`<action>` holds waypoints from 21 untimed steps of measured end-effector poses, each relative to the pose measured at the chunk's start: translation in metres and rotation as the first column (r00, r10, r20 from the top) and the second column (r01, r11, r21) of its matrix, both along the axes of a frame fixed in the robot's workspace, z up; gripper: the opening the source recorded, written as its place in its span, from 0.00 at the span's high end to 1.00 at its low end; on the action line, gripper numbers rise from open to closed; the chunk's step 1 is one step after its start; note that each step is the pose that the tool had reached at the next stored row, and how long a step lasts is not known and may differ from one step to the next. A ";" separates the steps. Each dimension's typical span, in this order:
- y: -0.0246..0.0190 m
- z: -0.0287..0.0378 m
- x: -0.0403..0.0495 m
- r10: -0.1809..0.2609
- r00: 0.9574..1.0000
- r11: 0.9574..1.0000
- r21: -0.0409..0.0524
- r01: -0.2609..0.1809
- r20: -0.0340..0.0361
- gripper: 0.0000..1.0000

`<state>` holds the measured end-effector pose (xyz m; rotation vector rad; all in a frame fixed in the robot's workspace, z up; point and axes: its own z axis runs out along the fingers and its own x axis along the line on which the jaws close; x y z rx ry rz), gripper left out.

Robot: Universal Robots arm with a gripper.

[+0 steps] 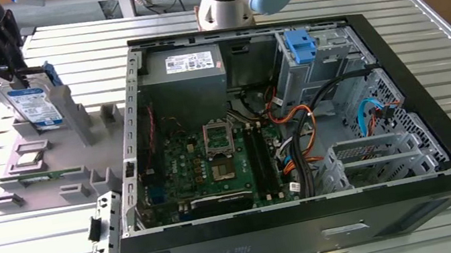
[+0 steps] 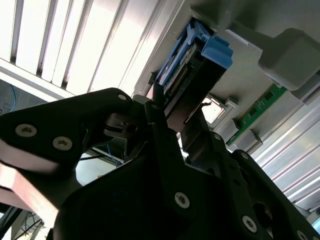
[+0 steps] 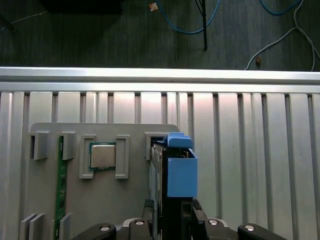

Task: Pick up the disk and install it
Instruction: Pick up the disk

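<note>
Exterior view: fingers point(image 1: 20, 79) clamped on the upright disk point(image 1: 34, 108) in grey holder point(image 1: 60, 167).

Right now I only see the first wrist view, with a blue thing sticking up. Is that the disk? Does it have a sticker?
Observer: Yes. In the exterior view the disk shows a white-and-blue label on its flat side.
Operator: Where's the computer it goes in?
Observer: The open computer case lies at the exterior view's right of the grey holder.
Operator: Is the disk out yet?
Observer: No. It stands on edge in the holder, with the hand at its top edge.
</note>
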<state>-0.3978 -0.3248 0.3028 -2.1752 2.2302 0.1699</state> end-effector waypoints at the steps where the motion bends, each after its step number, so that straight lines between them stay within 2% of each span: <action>1: 0.0000 0.0000 0.0000 0.000 1.000 1.000 0.000 0.000 0.000 0.59; 2: 0.0000 0.0000 0.0000 0.000 1.000 1.000 0.000 0.000 0.000 0.65; 18: 0.0000 0.0002 -0.0002 0.000 1.000 1.000 0.000 0.000 0.000 0.65; 21: 0.0000 0.0034 -0.0002 0.000 1.000 1.000 0.000 0.000 0.000 0.65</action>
